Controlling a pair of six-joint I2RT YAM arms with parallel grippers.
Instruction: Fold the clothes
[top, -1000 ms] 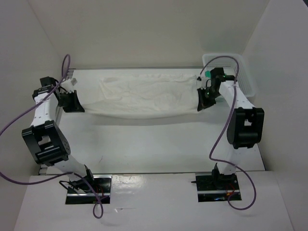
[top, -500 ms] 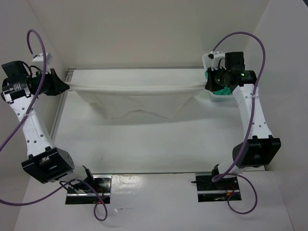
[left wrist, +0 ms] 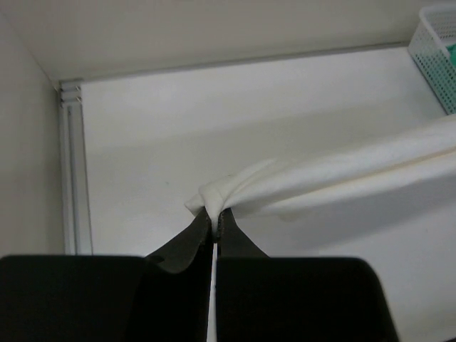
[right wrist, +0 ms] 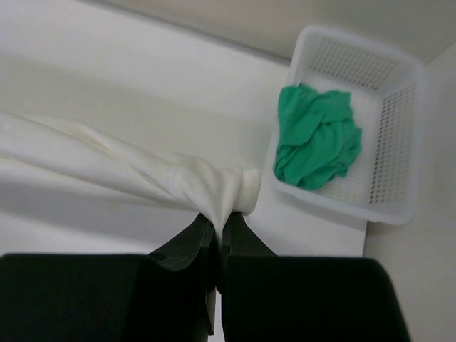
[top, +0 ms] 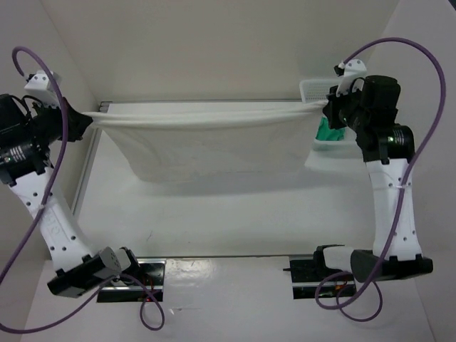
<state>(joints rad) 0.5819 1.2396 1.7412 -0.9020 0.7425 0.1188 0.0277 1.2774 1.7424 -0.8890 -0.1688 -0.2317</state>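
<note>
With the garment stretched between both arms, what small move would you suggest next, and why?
Probably lower both arms together toward the table: the left gripper and right gripper each pinch an end, and the white garment hangs spread between them, ready to lay flat.

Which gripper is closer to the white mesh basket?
Right. The right gripper hangs beside the basket; the left gripper is across the table, at the far end of the garment.

White table (top: 228, 221), plain pale wall (top: 214, 50) behind the table, side walls (top: 420, 57) flanking the table, grooved rail (left wrist: 73, 171) along its left edge
</note>
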